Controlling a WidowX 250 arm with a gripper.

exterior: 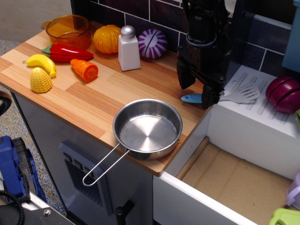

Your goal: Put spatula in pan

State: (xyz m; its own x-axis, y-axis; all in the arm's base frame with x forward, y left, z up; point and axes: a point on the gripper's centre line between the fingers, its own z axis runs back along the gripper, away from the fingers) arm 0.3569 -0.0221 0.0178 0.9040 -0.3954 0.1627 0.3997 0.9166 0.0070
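spatula (225,97) | lies on counter edge, handle between fingers of gripper (197,93) | jaws apart, not clamped

Light blue-handled spatula (224,97), shiny steel pan (147,128), black pincer (196,92), striped wood-grain counter (84,98)

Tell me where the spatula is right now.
The spatula lies at the counter's right end, bridging onto the white sink ledge, right of the pan, under the open gripper.
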